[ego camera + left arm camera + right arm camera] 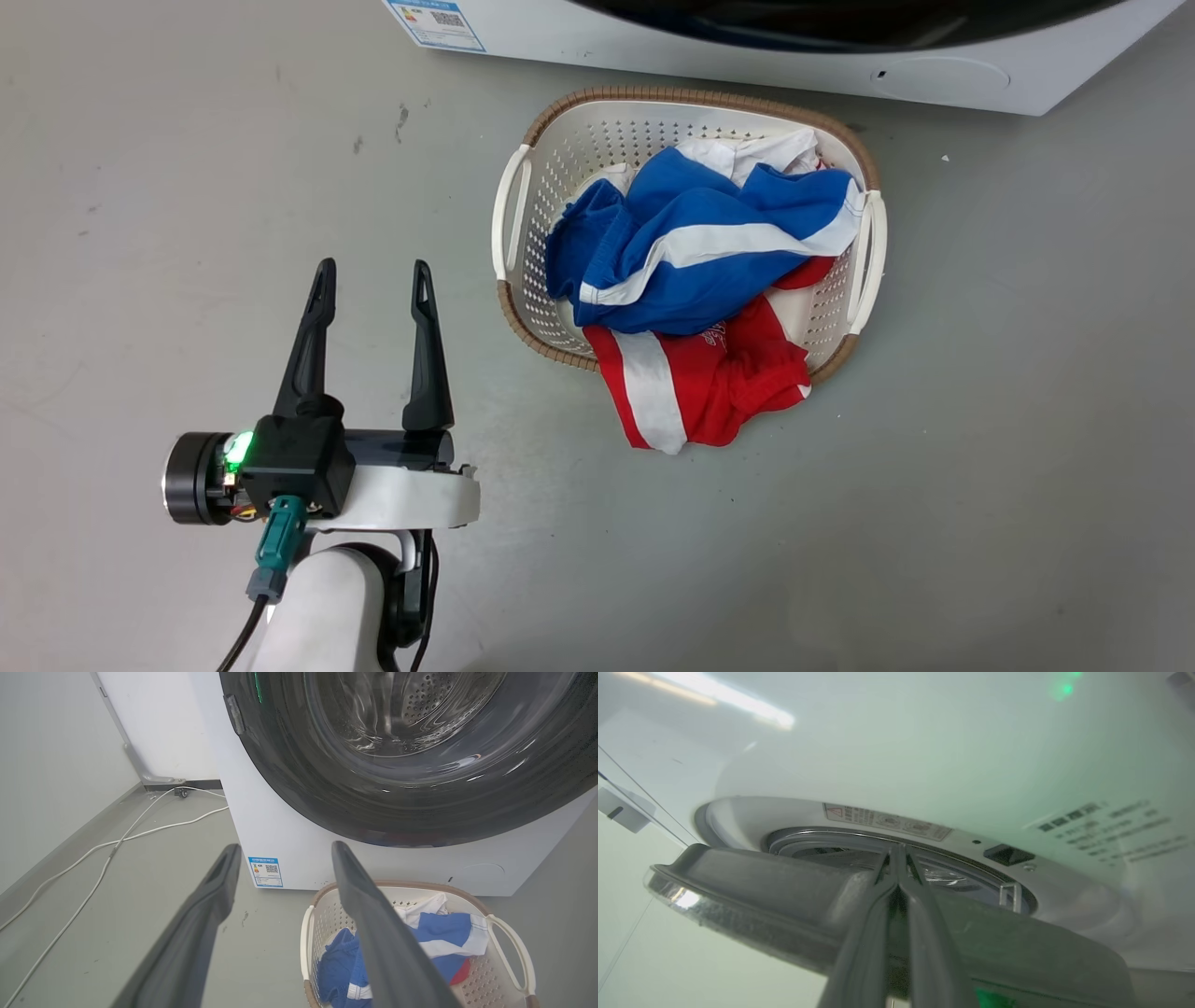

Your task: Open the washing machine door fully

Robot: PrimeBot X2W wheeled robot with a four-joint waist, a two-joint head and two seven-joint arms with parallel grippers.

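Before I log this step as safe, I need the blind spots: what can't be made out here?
Head view: the washing machine door is cut off by the top edge; its opening angle is unreadable.
Right wrist view: the right gripper, fingers closed, covers its own contact with the door.
Left wrist view: a finger of the left gripper hides part of the laundry basket; the blue label has print too small to read.

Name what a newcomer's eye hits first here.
Mid head view, the blue garment lies in the laundry basket and the red garment spills over its rim. In the left wrist view the black washing machine door looms above the open left tool; in the right wrist view the shut right tool sits at its ajar edge.
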